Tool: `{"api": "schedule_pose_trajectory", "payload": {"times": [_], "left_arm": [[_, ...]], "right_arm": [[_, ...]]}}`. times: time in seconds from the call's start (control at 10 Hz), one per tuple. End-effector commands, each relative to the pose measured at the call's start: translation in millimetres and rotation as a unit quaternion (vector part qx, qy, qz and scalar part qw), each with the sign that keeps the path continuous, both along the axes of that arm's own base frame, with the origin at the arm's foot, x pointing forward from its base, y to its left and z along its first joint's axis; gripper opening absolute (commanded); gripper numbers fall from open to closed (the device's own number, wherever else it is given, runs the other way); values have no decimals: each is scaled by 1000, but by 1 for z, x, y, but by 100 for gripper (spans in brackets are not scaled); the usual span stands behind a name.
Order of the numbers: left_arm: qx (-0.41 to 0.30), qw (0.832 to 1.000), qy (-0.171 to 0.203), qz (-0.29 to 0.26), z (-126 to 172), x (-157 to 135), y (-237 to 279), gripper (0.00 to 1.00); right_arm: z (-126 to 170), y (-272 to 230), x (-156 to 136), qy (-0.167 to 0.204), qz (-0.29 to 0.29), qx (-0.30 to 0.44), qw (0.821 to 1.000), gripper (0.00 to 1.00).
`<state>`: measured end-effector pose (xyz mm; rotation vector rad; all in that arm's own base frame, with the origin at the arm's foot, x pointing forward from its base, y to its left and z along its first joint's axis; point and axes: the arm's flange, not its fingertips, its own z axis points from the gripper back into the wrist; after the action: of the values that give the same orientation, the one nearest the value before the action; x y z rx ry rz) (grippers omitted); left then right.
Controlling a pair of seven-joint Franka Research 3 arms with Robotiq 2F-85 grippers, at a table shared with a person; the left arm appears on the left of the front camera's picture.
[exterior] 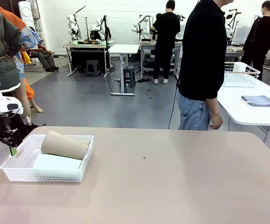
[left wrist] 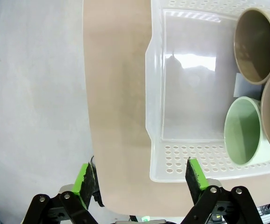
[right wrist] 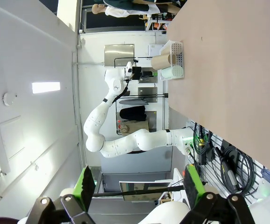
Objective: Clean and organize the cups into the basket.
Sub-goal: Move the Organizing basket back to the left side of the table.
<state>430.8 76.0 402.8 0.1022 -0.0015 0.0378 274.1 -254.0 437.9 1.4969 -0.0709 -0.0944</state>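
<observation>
Lying on their sides in the basket [exterior: 20, 169] at the table's [exterior: 172, 177] left end, the cups: one mint green [left wrist: 243, 130], the others tan [exterior: 65, 144]
Left gripper [left wrist: 139, 181] hangs beside the basket's outer rim, jaws wide apart and empty; right gripper [right wrist: 138, 184] is off the table, jaws also spread wide, holding nothing

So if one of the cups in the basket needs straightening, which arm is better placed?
Probably left: the left gripper hangs open beside the basket; the right gripper is open, far from it.

Left gripper [left wrist: 140, 179] and right gripper [right wrist: 138, 183] both hold jaws spread wide.
</observation>
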Motion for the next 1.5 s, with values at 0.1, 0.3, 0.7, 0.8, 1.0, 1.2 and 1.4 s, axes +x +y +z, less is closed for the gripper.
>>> {"api": "schedule_pose_trajectory", "payload": {"times": [0.1,0.3,0.7,0.8,1.0,1.2,1.4], "left_arm": [[-31,999,-26,13,25,-43,-15,100],[-32,997,-73,16,46,-108,-23,100],[-28,997,-77,14,59,-115,-19,100],[-28,997,-77,14,59,-115,-19,100],[-28,997,-77,14,59,-115,-19,100],[-26,997,-72,16,63,-118,-17,100],[-281,959,-36,1,101,-112,29,100]], "right_arm": [[0,1,-2,-6,2,5,1000,100],[0,1,-2,-6,2,5,1000,100],[0,1,-2,-6,2,5,1000,100],[0,1,-2,-6,2,5,1000,100],[0,1,-2,-6,2,5,1000,100],[0,1,-2,-6,2,5,1000,100],[0,1,-2,-6,2,5,1000,100]]}}
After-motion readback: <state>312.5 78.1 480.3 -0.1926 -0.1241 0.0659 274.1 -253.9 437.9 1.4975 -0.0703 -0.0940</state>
